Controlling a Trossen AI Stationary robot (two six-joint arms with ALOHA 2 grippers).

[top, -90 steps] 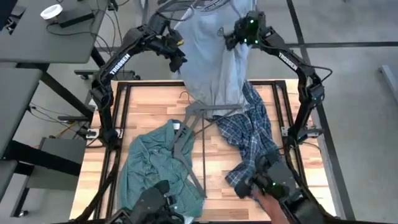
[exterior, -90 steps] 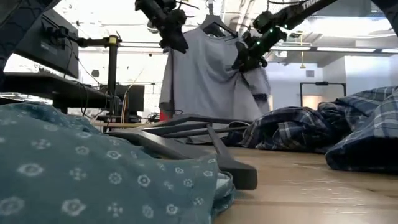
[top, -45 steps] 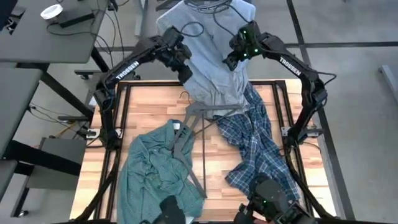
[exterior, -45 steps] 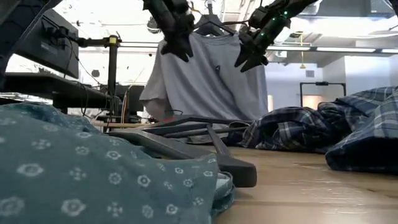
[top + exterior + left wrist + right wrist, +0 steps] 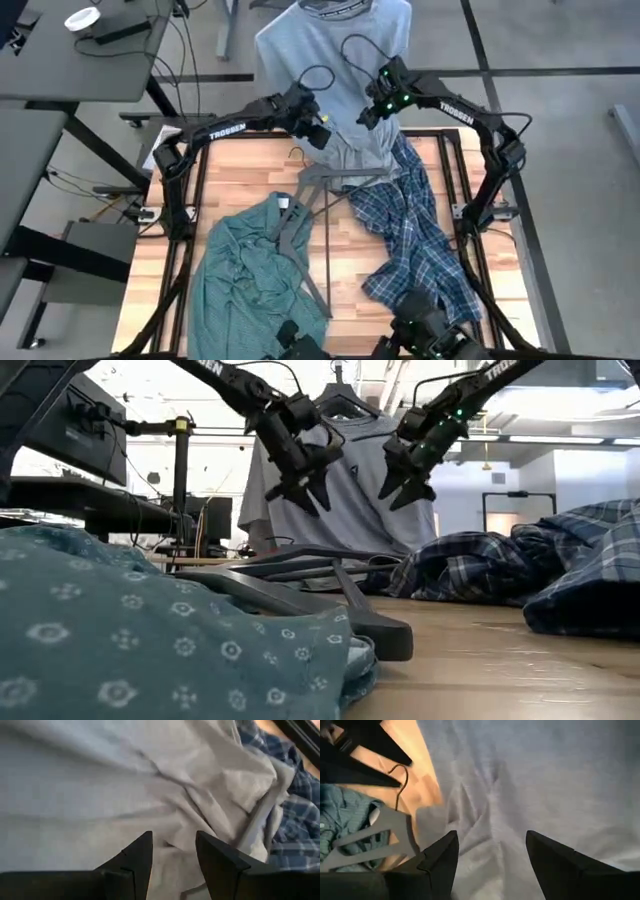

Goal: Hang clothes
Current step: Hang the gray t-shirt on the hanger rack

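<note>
My left gripper [image 5: 305, 492] and right gripper [image 5: 405, 480] have both let go, fingers spread and empty, and dropped lower. Just behind them the grey tee [image 5: 335, 75] now hangs free. One shirt done; plaid shirt [image 5: 415, 230] and green shirt [image 5: 245, 270] lie below me.

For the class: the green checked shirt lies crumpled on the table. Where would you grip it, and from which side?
Probably from above, at the collar of the green shirt: it lies exposed at the heap's far end, toward both open grippers, left and right.
</note>
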